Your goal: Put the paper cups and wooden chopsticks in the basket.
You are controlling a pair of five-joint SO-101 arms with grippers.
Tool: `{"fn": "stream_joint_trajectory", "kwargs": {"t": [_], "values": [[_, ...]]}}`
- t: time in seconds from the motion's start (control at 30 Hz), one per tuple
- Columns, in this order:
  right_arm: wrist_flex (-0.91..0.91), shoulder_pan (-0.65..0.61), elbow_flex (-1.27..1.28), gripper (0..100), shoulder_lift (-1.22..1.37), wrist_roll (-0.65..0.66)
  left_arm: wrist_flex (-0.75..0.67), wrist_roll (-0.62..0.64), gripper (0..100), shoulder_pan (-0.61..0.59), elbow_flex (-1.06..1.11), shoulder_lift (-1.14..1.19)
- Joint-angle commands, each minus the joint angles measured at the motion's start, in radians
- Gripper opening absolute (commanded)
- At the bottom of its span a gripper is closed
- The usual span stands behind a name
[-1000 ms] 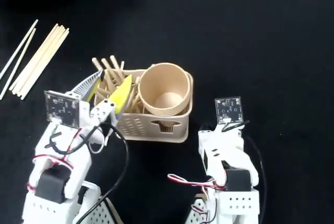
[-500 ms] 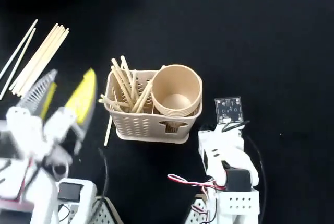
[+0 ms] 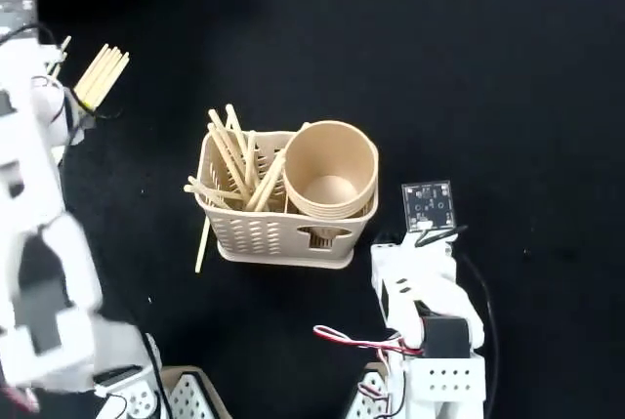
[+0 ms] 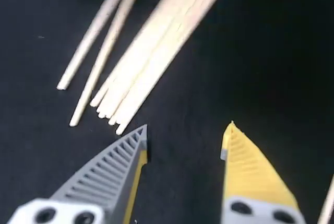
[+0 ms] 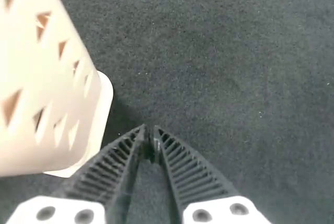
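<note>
Bright even light; soft shadow beside basket (image 5: 47,78); black cloth (image 3: 488,77) matte.

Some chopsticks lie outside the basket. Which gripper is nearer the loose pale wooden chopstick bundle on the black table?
Left. The left gripper hangs open just short of the ends of the pale wooden chopstick bundle; the right gripper sits shut beside the beige plastic basket, far off.

White left arm (image 3: 39,272); white right arm (image 3: 427,302) with black motor (image 3: 444,336), red-white wires (image 3: 352,341). Left tool (image 4: 187,126) ribbed grey and yellow; right tool (image 5: 150,128) ribbed black.
</note>
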Motion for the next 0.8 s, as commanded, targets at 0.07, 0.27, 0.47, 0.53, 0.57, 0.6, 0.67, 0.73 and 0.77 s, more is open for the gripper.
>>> {"fn": "stream_joint_trajectory", "kwargs": {"t": [0.07,0.27,0.47,0.53,0.57,0.6,0.67,0.73,0.77], "values": [[0.005,-0.015,-0.005,1.5,-0.054,-0.002,0.135,-0.068,23,-0.013,-0.438,0.358],[0.006,-0.014,-0.005,1.5,-0.054,-0.002,0.284,-0.046,23,-0.013,-0.851,0.721],[0.006,-0.014,-0.005,1.5,-0.054,-0.002,0.324,0.015,23,-0.027,-1.227,1.033],[0.006,-0.014,-0.005,1.5,-0.054,-0.002,0.325,0.018,23,-0.031,-1.323,1.112],[0.006,-0.014,-0.005,1.5,-0.054,-0.002,0.334,0.018,23,-0.035,-1.363,1.146],[0.006,-0.014,-0.005,1.5,-0.054,-0.002,0.342,0.018,23,-0.036,-1.395,1.177],[0.006,-0.014,-0.005,1.5,-0.054,-0.002,0.354,0.018,23,-0.038,-1.446,1.220],[0.006,-0.011,-0.005,1.5,-0.054,-0.002,0.370,0.017,23,-0.038,-1.463,1.246],[0.006,-0.011,-0.005,1.5,-0.054,-0.002,0.373,0.017,23,-0.038,-1.463,1.255]]}}
